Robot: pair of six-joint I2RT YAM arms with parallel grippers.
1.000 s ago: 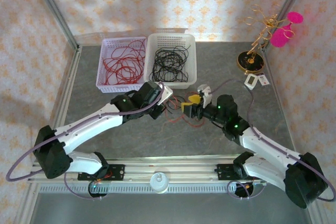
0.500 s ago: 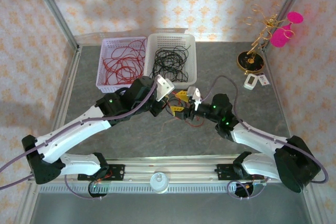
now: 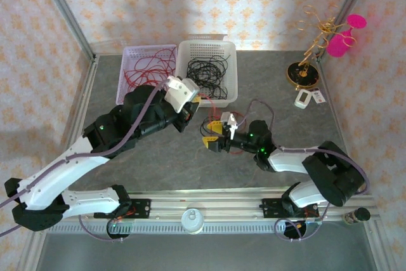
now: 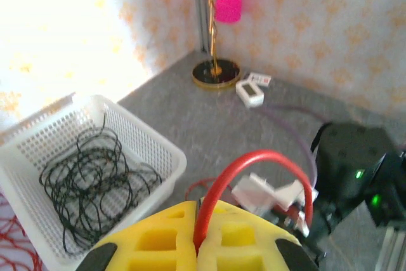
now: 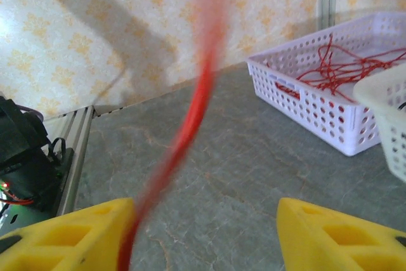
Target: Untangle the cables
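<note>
since 0.5 s ago: left arm has risen and drawn back toward the baskets. right gripper (image 3: 213,139) has slid left and nearer the rail, its arm folded lower. left gripper (image 3: 193,100) now sits by the near rim of the white basket (image 3: 207,46), above the table (image 3: 190,163). left wrist view: yellow fingers (image 4: 158,239) pressed together, pinching a red cable (image 4: 266,153) that arches up out of the seam and drops toward the right arm. right wrist view: fingers spread wide. the red cable is blurred and runs up just beside the left-hand finger; contact unclear. rest of the clump (image 3: 236,150) lies on the table under the right wrist. lavender basket (image 3: 149,47) holds loose red cables; the white basket holds black ones.
</note>
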